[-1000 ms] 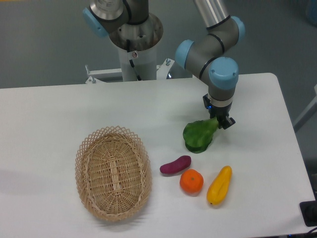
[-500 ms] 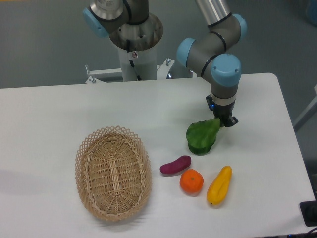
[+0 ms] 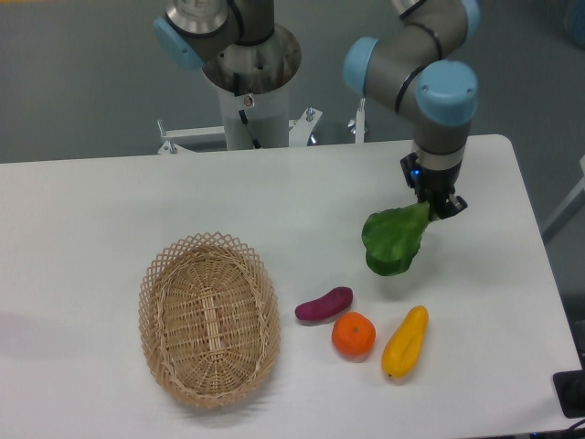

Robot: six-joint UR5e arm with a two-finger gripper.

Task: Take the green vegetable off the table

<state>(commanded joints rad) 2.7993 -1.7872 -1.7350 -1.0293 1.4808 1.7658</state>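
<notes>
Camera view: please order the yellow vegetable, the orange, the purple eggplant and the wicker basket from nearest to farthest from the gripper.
From the gripper:
1. Yellow vegetable, below it, near the front edge.
2. Orange, left of the yellow vegetable.
3. Purple eggplant, further left; close to the orange's rank.
4. Wicker basket, far left.

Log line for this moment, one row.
phase: lift | gripper: shut on vegetable stem | vegetable: hanging leaves-down, off table | basket, eggplant, orange, yellow piece: on table
</notes>
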